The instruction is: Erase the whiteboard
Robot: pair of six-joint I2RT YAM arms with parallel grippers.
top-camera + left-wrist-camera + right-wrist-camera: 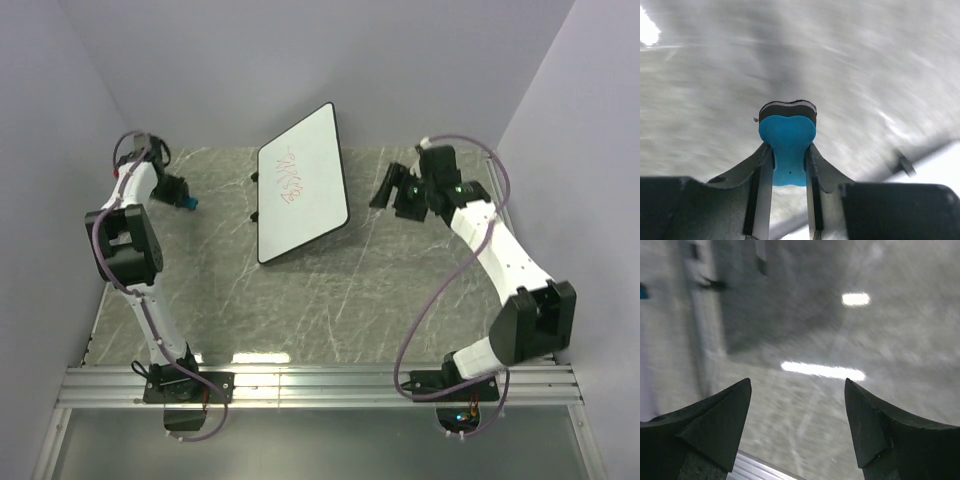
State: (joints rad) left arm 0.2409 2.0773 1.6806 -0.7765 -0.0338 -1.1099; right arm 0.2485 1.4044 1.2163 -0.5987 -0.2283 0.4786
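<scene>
Whiteboard point(302, 185) was noted mid-table, toward the far side, set askew, apparently propped on black feet point(254, 196) along its left edge. Red scribbles point(293, 180) were seen on its upper part. No wiped patch could be made out, so erasing was judged not yet begun.

Left gripper point(788, 150) was found clamped on a blue eraser point(787, 137), pinched at its narrow waist with the dark felt end pointed outward. This hold was judged suited to pressing the felt against the board. It was held low over the table point(300, 310), left of the board and well apart from it.

Right gripper point(797, 395) was recorded spread wide, with nothing between its fingers. It was placed near the board's right edge without touching, perhaps to steady the board during wiping. Both wrist views were smeared, so fine detail went unread.
</scene>
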